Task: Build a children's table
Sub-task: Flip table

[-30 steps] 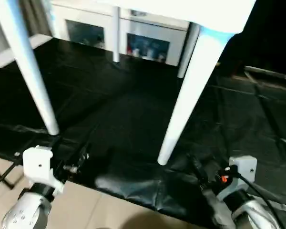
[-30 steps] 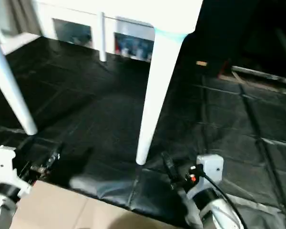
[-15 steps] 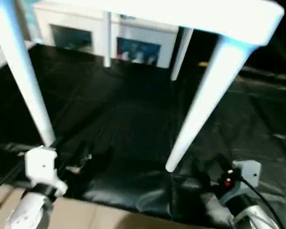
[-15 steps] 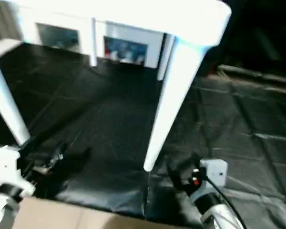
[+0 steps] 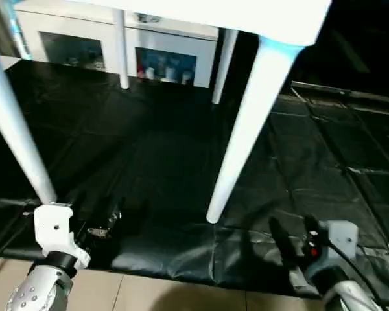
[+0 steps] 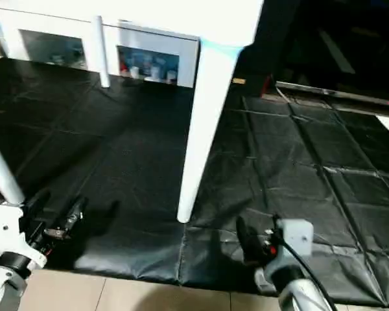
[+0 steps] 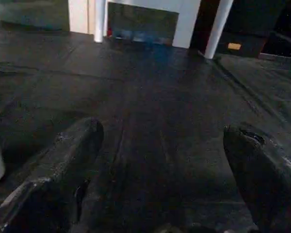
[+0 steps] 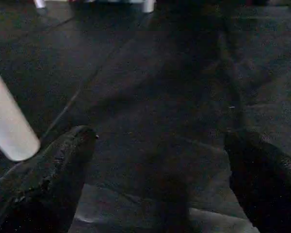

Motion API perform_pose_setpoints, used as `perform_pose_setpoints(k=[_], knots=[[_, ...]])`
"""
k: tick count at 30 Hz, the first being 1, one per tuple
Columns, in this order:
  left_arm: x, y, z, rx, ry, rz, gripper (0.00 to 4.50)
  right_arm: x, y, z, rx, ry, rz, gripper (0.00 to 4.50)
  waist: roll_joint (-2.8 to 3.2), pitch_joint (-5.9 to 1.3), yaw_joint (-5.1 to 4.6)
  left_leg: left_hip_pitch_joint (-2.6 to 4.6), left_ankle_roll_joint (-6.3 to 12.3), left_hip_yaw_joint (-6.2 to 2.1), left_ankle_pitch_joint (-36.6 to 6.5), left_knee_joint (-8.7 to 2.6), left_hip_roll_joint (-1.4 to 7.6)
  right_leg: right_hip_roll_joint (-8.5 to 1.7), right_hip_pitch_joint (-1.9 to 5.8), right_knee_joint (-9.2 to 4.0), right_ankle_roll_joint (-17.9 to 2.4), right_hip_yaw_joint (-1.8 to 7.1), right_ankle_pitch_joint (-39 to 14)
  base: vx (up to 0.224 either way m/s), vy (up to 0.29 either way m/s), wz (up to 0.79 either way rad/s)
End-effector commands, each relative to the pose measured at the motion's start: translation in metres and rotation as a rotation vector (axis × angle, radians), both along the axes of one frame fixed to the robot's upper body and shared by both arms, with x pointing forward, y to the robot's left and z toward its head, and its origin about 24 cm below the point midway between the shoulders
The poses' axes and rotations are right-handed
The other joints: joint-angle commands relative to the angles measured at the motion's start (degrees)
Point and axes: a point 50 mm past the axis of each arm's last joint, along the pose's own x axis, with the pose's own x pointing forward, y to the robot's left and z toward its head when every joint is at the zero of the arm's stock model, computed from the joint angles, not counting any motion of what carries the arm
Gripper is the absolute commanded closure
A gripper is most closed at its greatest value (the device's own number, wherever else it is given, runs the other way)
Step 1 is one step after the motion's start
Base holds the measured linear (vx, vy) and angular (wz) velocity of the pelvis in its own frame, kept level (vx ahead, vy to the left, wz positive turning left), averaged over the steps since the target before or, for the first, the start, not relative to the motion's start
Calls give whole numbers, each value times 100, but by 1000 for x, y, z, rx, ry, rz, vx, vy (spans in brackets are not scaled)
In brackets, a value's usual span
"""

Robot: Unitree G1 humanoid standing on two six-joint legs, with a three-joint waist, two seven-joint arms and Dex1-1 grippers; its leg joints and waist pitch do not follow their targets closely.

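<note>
Low down, the left tool (image 7: pixel 160 145) and right tool (image 8: pixel 160 145) are both gaping wide and holding nothing, hovering near the black mat's (image 5: pixel 149 155) front edge. Beyond them, the children's table (image 5: pixel 246 13) is standing upright on the mat, its near legs (image 5: pixel 243 129) just ahead of the tools.

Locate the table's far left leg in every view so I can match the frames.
Left eye view: far left leg, upper left, standing on the black mat.
Right eye view: the leg, upper left.
Left wrist view: the leg, near the top edge, left of centre.
Right wrist view: just its foot, at the top edge.
Shared landmark: the white glass-door cabinet right behind it.
</note>
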Motion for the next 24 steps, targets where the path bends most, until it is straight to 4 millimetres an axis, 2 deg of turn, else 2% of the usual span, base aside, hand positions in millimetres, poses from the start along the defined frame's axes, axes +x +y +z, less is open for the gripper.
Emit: perform_pose_setpoints(k=[1, 4, 7, 14, 24], knots=[[1, 0, 1, 5, -2, -2, 3, 0, -3, -1, -4, 12, -1, 0, 114, -96, -7, -35, -44, -47, -1096, -513, 274, -375, 96, -496, -438, 283, -409, 0, 0, 0], [1, 0, 1, 5, -2, -2, 3, 0, -3, -1, -4, 12, -1, 0, 111, -116, -14, -31, -11, -36, -974, -496, 264, -372, 127, -451, -490, 277, 167, 0, 0, 0], [1, 0, 1, 5, -2, -2, 3, 0, -3, -1, -4, 12, -1, 0, 106, -116, -22, -22, 19, -28, -962, -484, 257, -377, 135, -445, -497, 283, 321, 0, 0, 0], [1, 0, 1, 5, -2, -2, 3, 0, -3, -1, -4, 12, -1, 0, 107, -86, -17, -9, 3, -20, -1293, -511, 272, -391, 110, -496, -478, 297, -318, 0, 0, 0], [1, 0, 1, 5, -2, -2, 3, 0, -3, -1, -4, 12, -1, 0, 103, -85, -16, -20, -24, -22, -1351, -517, 270, -395, 95, -516, -428, 301, -548, 0, 0, 0]])
